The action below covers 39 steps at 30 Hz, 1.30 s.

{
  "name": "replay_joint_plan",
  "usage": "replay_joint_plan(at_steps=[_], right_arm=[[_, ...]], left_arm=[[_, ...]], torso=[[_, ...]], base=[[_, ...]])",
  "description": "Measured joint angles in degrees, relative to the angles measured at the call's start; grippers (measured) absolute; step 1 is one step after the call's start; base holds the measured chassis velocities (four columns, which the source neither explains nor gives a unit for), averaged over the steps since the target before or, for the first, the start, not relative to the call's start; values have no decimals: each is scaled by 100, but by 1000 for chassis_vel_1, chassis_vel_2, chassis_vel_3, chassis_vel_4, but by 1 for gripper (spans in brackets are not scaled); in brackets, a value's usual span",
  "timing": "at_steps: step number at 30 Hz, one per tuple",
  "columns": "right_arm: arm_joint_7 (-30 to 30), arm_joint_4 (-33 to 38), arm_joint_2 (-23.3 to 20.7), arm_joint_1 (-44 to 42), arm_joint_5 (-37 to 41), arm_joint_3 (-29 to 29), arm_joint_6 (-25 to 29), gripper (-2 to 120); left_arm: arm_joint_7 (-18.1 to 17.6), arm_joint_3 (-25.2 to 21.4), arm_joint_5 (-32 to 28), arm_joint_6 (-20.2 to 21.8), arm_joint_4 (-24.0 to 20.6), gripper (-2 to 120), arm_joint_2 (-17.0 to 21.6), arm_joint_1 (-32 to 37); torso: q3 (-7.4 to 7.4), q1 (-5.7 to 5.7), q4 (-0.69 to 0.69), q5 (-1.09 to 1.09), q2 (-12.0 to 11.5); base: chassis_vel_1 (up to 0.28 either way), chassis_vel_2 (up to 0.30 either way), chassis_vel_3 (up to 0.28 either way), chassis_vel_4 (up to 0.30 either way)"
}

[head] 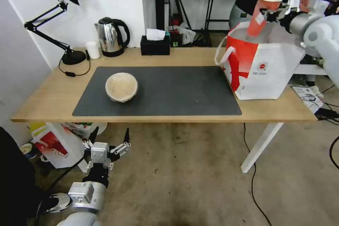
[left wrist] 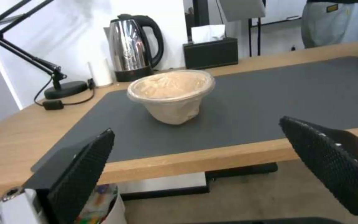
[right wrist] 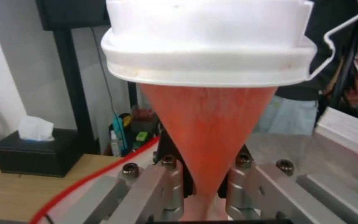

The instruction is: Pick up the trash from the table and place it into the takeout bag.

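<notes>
While the right gripper (head: 273, 14) clamps the red lidded paper cup (head: 263, 12) above the large white-and-red takeout bag (head: 263, 67), evidently for dropping in, 1 beige round bowl (head: 121, 86) waits on the light-wood table (head: 53, 95); the left gripper (head: 109, 141) hangs spread below.

My right gripper (head: 272, 14) is mostly visible beside the red cup (head: 263, 12), with its fingers closed on the cup. The bottom of the cup goes below the rim of the takeout bag (head: 263, 67), and the inside of the bag is partly visible. In my right wrist view the cup base (right wrist: 202, 186) is blurred and cut off.
</notes>
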Motion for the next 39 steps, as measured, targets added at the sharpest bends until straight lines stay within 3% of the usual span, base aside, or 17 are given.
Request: replay_joint_plan(at_steps=[31,39], right_arm=[[-202,-736,254,-545,-548,277,185,7],[-92,-695,269,-527,-598,179,140,36]], left_arm=[[0,0,0,0,0,100,0,0],[0,0,0,0,0,100,0,0]], torso=[[0,1,0,0,0],[0,1,0,0,0]], base=[[0,0,0,0],[0,0,0,0]])
